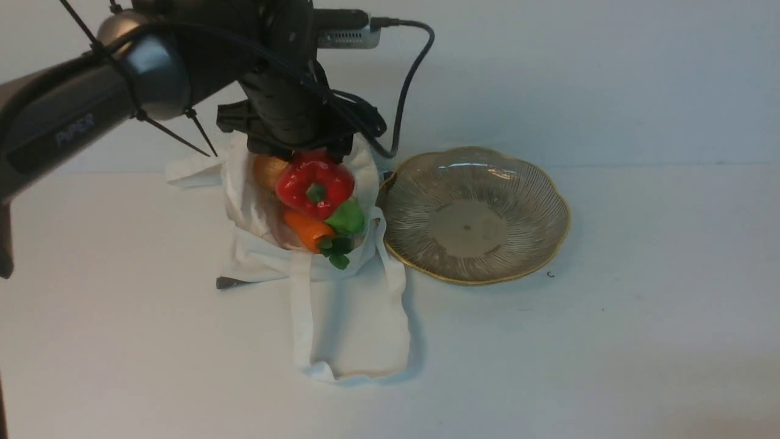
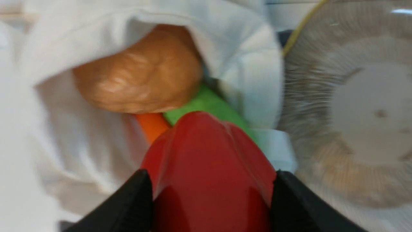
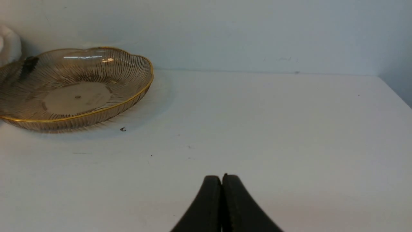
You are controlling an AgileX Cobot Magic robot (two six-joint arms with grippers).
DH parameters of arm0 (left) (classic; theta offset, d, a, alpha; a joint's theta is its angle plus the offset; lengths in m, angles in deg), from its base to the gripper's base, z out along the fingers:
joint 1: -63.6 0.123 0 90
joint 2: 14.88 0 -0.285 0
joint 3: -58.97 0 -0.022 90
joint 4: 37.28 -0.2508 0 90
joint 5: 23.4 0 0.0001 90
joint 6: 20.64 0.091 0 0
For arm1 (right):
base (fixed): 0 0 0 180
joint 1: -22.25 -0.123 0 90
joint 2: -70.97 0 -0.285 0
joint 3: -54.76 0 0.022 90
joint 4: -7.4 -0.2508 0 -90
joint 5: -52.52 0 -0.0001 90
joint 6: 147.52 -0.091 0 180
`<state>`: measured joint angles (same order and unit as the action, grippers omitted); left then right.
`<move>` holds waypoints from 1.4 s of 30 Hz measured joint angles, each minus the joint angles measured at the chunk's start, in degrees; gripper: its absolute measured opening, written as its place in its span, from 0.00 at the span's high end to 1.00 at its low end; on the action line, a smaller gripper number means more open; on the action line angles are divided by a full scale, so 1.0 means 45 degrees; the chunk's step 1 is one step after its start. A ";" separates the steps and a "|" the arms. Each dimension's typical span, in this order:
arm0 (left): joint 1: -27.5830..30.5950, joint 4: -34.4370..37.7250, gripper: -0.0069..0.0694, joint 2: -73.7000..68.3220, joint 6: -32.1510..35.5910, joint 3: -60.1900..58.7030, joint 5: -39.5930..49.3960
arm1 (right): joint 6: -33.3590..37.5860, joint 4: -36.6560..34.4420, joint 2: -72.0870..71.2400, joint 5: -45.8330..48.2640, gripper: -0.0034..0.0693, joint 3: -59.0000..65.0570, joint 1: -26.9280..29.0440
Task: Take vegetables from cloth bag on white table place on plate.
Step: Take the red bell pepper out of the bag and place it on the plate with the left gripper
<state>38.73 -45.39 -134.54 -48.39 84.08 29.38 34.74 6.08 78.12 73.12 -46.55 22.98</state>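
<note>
Glossy toy vegetables (image 1: 317,207) sit bunched in the open mouth of the soft white cloth bag (image 1: 353,329); the bag lies on the wide white tabletop (image 1: 609,353) with its long flat straps spread toward the camera; the shiny red bell pepper (image 1: 314,183) with a green stem is held just above the pile; the bumpy brown potato (image 1: 268,171) is tucked behind it, partly under a fold of cloth; the long orange carrot (image 1: 308,230) with dark green leaves lies below the pepper; the green oval piece (image 1: 348,218) rests beside the carrot, on the side nearer the plate; the black left fingers (image 2: 132,203) are clamped on the red bell pepper, one pressed on each side of it, as the left wrist view shows; the dark left arm (image 1: 73,116) reaches down over the bag; the round beige-grey plate (image 1: 469,228) with a wavy gold rim and fine lines sits just beside the bag, on its right; the black right fingers (image 3: 209,203) are pressed together, low over the tabletop and apart from the plate.
</note>
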 joint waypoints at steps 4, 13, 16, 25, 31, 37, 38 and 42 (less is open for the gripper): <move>-0.0420 0.1565 0.35 -0.0172 0.0121 0.0000 -0.1639 | 0.0000 0.0000 0.0000 0.0000 0.97 0.0000 0.0000; -0.2159 0.2389 0.35 -0.2156 0.0204 0.0000 -0.6709 | 0.0000 0.0000 0.0000 0.0004 0.97 0.0000 0.0000; -0.2509 0.2417 0.35 -0.2857 0.0204 0.0000 -0.7583 | 0.0000 0.0000 0.0000 0.0004 0.97 0.0000 0.0000; -0.2754 0.2430 0.35 -0.3830 0.0204 0.0000 -0.8649 | 0.0000 0.0000 0.0000 0.0004 0.97 0.0000 0.0000; -0.2754 0.2430 0.31 -0.3909 0.0156 0.0000 -0.8807 | 0.0000 0.0000 0.0000 0.0004 0.97 0.0000 0.0000; -0.2754 0.2430 0.18 -0.3895 0.0063 0.0000 -0.8812 | 0.0000 0.0000 0.0000 0.0004 0.97 0.0000 0.0000; -0.2754 0.2430 0.18 -0.3873 0.0063 0.0000 -0.8767 | 0.0000 0.0000 0.0000 0.0004 0.97 0.0000 0.0000; -0.2741 0.2418 0.17 -0.3286 0.0513 -0.0013 -0.7951 | 0.0000 0.0000 0.0000 0.0004 0.97 0.0000 0.0000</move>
<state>26.39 -34.50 -149.33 -46.08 84.03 -6.40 34.74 6.08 78.12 73.14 -46.55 22.98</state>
